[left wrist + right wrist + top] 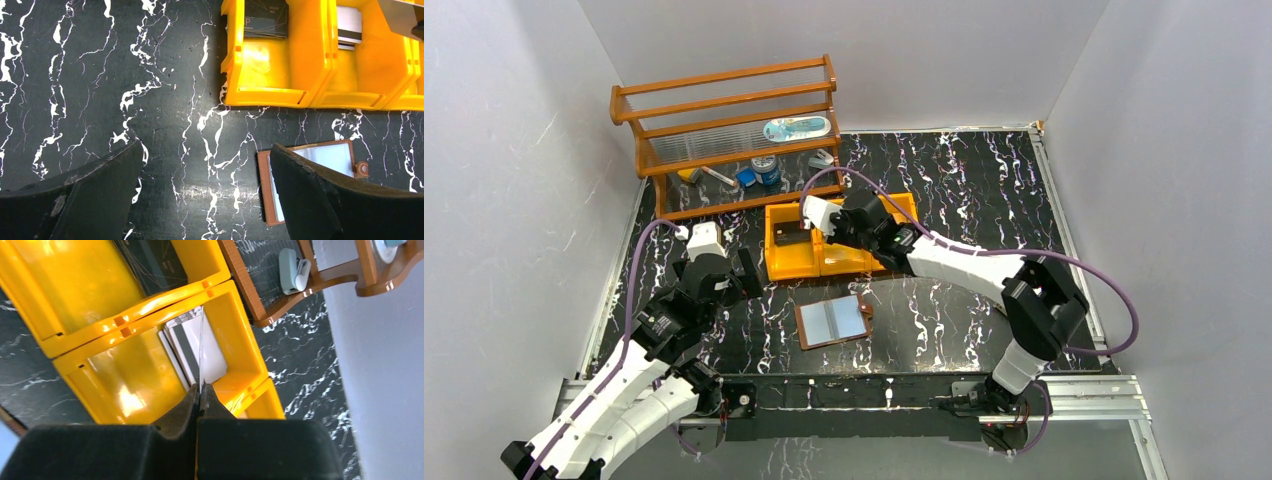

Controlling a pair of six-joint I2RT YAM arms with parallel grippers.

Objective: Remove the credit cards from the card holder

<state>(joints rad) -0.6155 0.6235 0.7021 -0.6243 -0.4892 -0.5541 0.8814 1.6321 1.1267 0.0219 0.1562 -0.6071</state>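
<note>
Your right gripper (200,390) pinches a credit card (201,360) edge-down over the orange tray's (150,307) middle compartment. The open card holder (832,322) lies nearer your spread left gripper (206,150), just to its right.

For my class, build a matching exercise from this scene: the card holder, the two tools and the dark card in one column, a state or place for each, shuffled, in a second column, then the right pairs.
Column one
1. card holder
2. left tool
3. right tool
4. dark card

Column two
A. shut on a credit card held edge-on
B. lying open on the table
C. inside an end compartment of the orange tray
D. open, holding nothing

Pairs: 1-B, 2-D, 3-A, 4-C
</note>
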